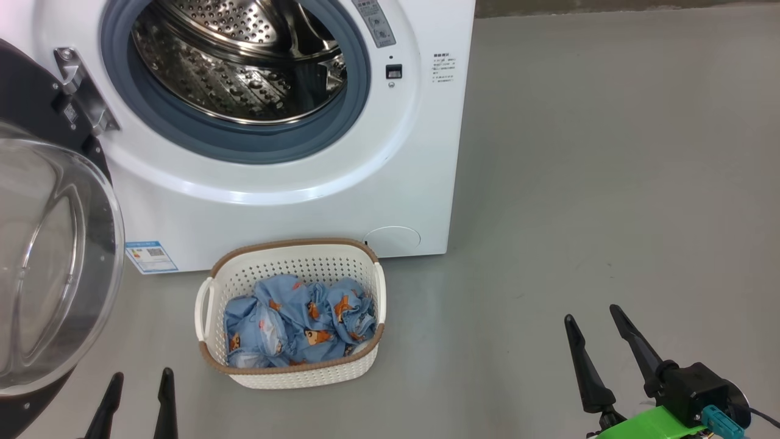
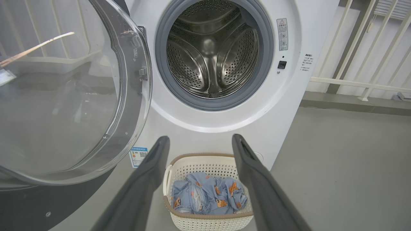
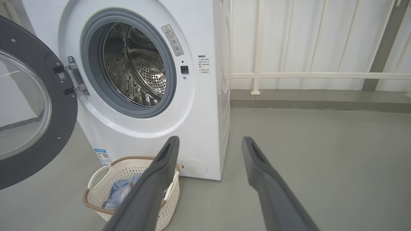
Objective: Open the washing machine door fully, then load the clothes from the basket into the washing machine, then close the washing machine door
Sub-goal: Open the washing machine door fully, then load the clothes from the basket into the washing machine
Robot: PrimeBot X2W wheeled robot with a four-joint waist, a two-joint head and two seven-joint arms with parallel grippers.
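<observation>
Clothes (image 1: 298, 323) of crumpled light-blue fabric with orange-brown bears lie in the cream perforated plastic basket (image 1: 292, 253), toward its front rim — none loaded yet. The glossy black-rimmed glass door (image 1: 55, 262) of the white washing machine (image 1: 274, 213) stands wide open. My left gripper (image 1: 141, 373) and right gripper (image 1: 591, 312) gape, holding nothing.

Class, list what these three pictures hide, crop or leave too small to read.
Head view: the basket floor, covered by the clothes.
Head view: the washing machine door, cut off by the left edge.
All views: print on the warning label, too small.
Right wrist view: part of the basket, behind the right claw.
</observation>
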